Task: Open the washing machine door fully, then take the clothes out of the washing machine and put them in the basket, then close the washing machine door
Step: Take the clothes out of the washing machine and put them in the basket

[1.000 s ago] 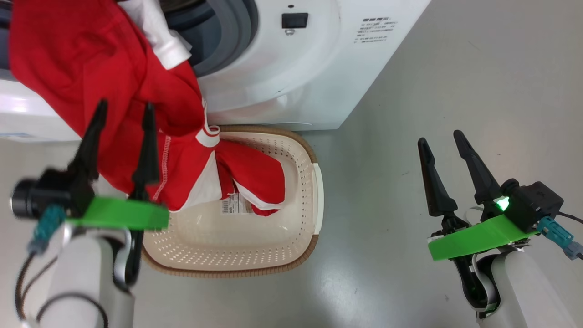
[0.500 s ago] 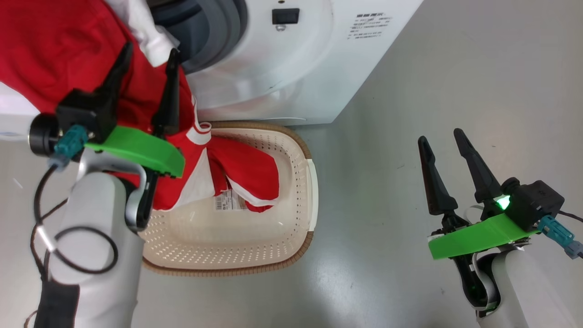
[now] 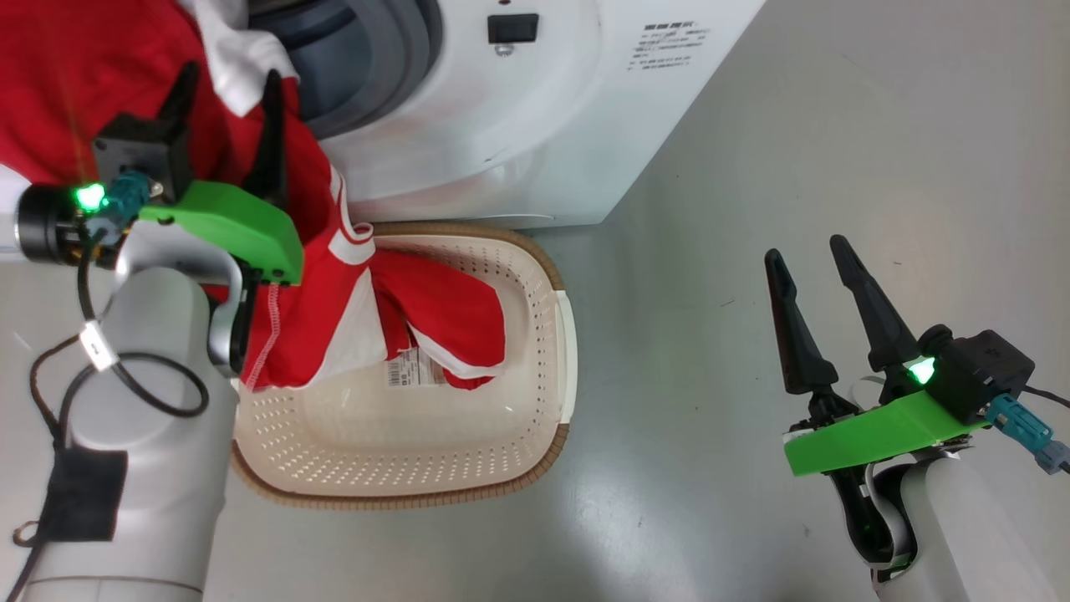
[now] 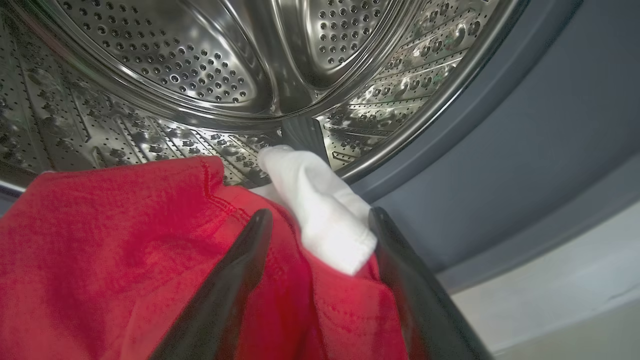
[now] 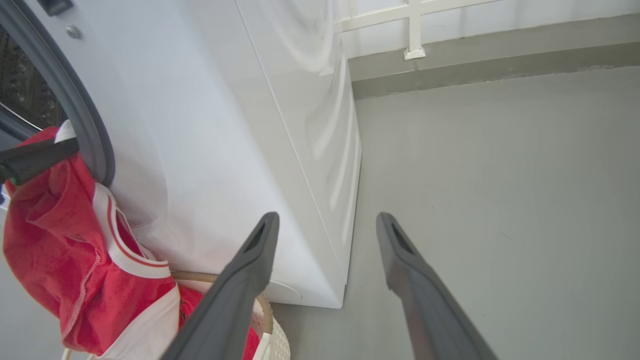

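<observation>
Print (image 3: pixel 671 39) on the washing machine (image 3: pixel 535 125), label (image 3: pixel 411 368) in the basket (image 3: pixel 569 351): unreadable | my left pincer (image 4: pixel 320 214), wide, has moved astride the clothes (image 4: pixel 125 250) at the drum (image 4: pixel 200 75), hem draped into basket | right pincer (image 3: pixel 806 249) wide

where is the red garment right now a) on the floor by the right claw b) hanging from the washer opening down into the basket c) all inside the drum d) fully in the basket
b: the clothes hang over the washing machine opening, and their lower end lies in the basket.
</observation>
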Controlling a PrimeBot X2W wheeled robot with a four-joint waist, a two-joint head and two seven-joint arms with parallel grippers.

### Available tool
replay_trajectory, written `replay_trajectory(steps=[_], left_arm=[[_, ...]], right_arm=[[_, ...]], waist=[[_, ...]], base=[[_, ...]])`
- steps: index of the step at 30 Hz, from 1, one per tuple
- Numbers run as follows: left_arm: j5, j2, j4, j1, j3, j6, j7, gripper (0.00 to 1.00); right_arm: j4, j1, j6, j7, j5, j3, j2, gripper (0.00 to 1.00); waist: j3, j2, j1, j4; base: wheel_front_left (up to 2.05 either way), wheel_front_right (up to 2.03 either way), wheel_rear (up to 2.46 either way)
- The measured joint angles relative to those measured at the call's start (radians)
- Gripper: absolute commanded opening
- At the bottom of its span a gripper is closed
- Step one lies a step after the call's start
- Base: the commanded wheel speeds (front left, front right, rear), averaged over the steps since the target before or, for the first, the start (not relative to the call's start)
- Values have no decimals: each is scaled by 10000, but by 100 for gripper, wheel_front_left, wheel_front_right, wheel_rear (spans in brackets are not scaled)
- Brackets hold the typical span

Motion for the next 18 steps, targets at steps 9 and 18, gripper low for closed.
replay_trajectory(steps=[9,18], left_arm=[[56,142,1294,-547,13,299,-75,100],[-211,146,2305,-988,54,288,-40,46]], right_arm=[[4,2,0,0,82,40,0,100],[0,2,0,0,82,65,0,100]], waist=[[-75,0,0,-28],[-114,0,0,-27]], base=[[0,0,0],[0,0,0]])
